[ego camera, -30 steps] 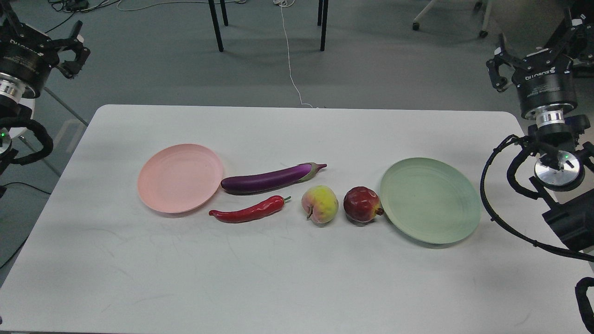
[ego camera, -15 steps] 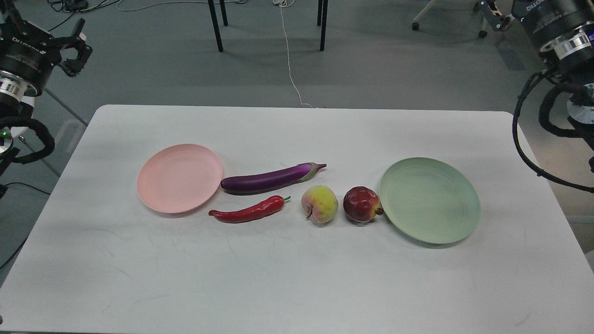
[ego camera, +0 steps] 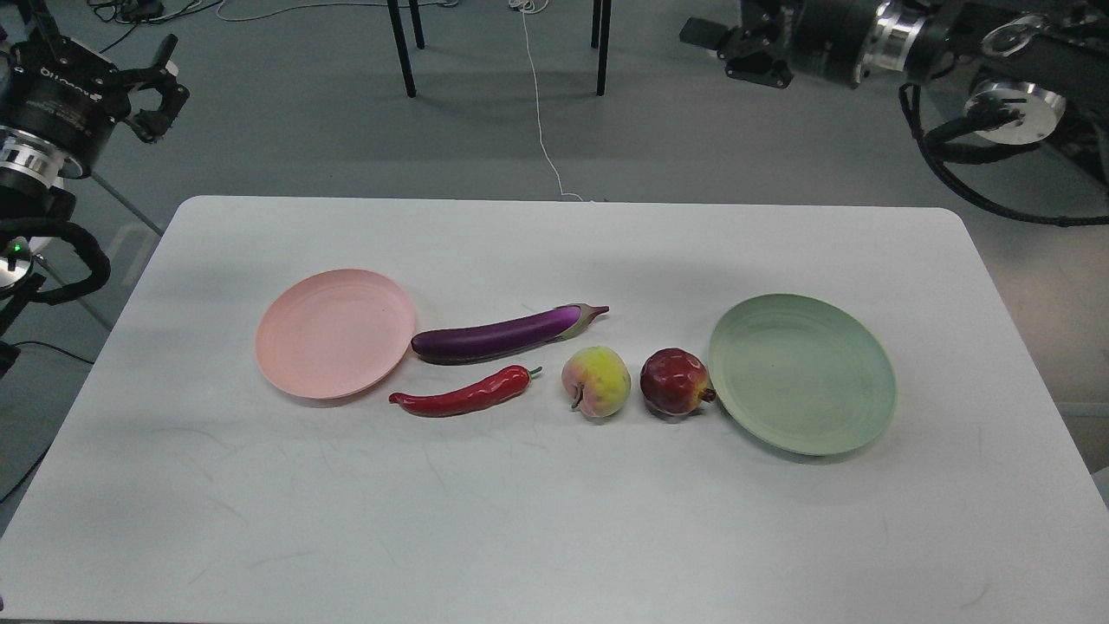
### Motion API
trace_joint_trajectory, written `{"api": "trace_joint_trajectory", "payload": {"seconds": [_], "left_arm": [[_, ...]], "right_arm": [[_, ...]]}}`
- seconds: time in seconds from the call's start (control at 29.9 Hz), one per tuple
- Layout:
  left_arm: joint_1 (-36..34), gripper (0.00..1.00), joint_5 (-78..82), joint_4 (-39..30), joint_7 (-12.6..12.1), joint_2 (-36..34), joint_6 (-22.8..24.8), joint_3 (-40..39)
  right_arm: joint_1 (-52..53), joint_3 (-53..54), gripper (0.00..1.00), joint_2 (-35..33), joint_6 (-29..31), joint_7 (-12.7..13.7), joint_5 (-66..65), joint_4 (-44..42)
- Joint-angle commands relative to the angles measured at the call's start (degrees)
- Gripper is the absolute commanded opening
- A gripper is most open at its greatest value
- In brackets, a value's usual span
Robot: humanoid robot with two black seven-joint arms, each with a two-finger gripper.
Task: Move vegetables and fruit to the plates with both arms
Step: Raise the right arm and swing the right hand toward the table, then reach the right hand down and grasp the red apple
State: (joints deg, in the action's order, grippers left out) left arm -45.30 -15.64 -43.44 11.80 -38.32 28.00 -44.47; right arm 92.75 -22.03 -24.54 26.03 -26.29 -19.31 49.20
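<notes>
Staging both arms off tabletop (ego camera: 554, 520), nothing grasped yet. Our left hand (ego camera: 166, 82) up at far left, fingers apart, empty. Our right hand (ego camera: 723, 43) top right, dark and side-on; can't tell finger gap.

Produce laid in row between plates: eggplant (ego camera: 498, 334) just beside pink plate (ego camera: 336, 333), chili pepper (ego camera: 463, 394) below it; peach (ego camera: 595, 380) mid-row, pomegranate (ego camera: 676, 381) touching green plate (ego camera: 801, 373). Layout probably gives each arm short same-side transfers.

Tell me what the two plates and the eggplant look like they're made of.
Pink plate and green plate: probably matte plastic, with uniform pastel colour and thin rims. Eggplant: glossy with a sharp highlight, possibly a plastic replica; can't confirm.
</notes>
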Motion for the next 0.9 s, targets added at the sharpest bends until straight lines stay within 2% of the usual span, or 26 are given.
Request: {"api": "trace_joint_trajectory", "payload": {"seconds": [0.0,0.37,0.5,0.87], "left_arm": [[-0.1,0.98,0.0,-0.1,0.2,-0.4,0.0,0.6],[-0.2,0.98,0.6,-0.9,-0.1,-1.1,0.0,0.8],[-0.7,0.98,2.9,-0.9,0.0,-1.0,0.0,1.0],[-0.6,0.98,3.1,-0.9,0.2,-1.4,0.0,1.0]], "right_arm": [[3.3,-8.9,0.99,4.8,-1.7,0.0,-8.1,1.9],[3.7,-22.3,0.99,13.2,-5.4,0.0,-31.7,6.3],[2.4,-26.0,0.99,15.2,-8.2,0.0,-33.4,6.3],[0.6,-30.9,0.99,15.8,-8.6,0.0,-36.5,5.6]]}}
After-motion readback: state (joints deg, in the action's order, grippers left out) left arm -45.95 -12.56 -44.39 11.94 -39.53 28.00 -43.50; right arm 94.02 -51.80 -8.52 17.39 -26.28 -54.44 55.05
